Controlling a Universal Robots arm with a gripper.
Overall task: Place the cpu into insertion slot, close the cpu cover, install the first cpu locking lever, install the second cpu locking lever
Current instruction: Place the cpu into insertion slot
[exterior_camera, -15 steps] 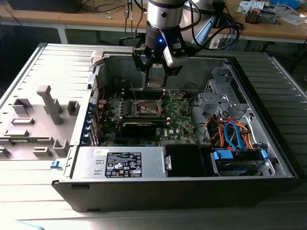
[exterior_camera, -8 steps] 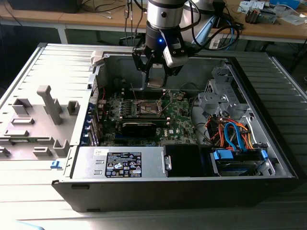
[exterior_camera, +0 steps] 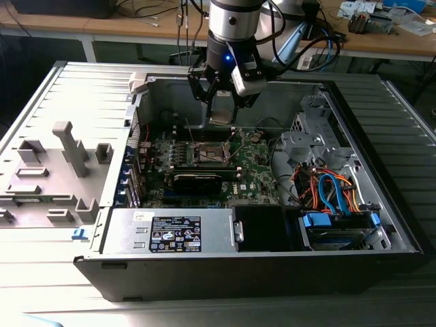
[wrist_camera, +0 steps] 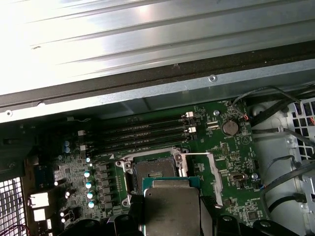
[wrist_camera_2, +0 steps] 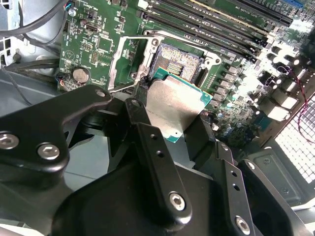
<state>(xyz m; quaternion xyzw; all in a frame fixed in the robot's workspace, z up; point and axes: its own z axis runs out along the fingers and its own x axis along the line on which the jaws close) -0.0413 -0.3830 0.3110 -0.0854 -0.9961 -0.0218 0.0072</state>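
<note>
The cpu (wrist_camera_2: 174, 105) is held by its edges between the jaws of the gripper (exterior_camera: 223, 111), which are set wide on it, at upper centre of the exterior view. It is held above the green board (exterior_camera: 255, 163), near the slot (wrist_camera_2: 178, 61) and clear of it. The slot is seen bare, with the cover (wrist_camera: 212, 174) swung open beside it. A dark label (exterior_camera: 176, 234) is stuck on the grey box (exterior_camera: 218, 231) at lower centre; its print cannot be read.

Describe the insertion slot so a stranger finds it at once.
In the open computer case lies a green motherboard. Near its middle, by the cpu the gripper holds, sits the insertion slot: a dark square, silver-rimmed, unlike the long memory slots beside it.
</note>
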